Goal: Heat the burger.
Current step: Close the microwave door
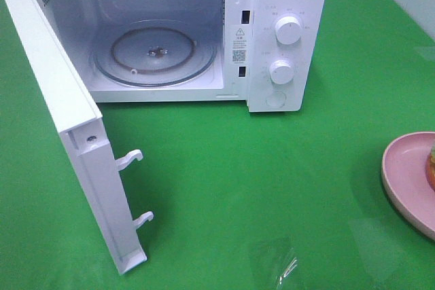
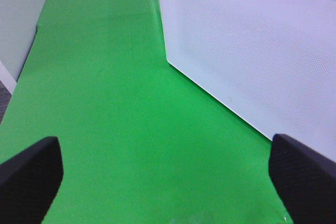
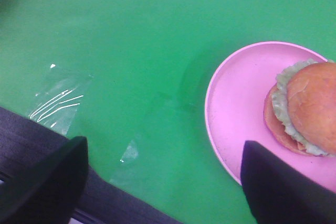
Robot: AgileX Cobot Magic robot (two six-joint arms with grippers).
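Exterior high view: the desk (image 1: pixel 224 188), covered in green cloth, carries a white microwave (image 1: pixel 272 39) along its far edge. The microwave door (image 1: pixel 68 134) swings wide toward the near-left corner, and the glass turntable (image 1: pixel 155 53) inside lies bare. At the desk's right edge sits a pink plate (image 1: pixel 404 171), only partly in frame, with a sliver of the burger (image 1: pixel 431 166) on it. Neither arm shows in this view.

The right wrist view gives the better look. The pink plate (image 3: pixel 236 114) rests flat on the cloth, and the burger (image 3: pixel 307 108) sits off-centre on it, toward one rim, with a glossy golden bun over a pale green lettuce frill and a pinkish layer beneath. The right gripper (image 3: pixel 163 182) hovers above the plate's rim with its fingers (image 3: pixel 50 182) spread wide and nothing between them. The left gripper (image 2: pixel 165 177) hangs beside the door's outer face, its fingers (image 2: pixel 29 177) also fully spread and empty.

As a judgement, the burger looks light, soft and stacked, so a squeeze on the bun would likely crush it or make the layers slide. The plate seems stiff and smooth, perhaps plastic, though its material is hard to tell here. The safer hold is the plate's rim on the bare side away from the burger, carried level so that nothing slips off on the way to the turntable.
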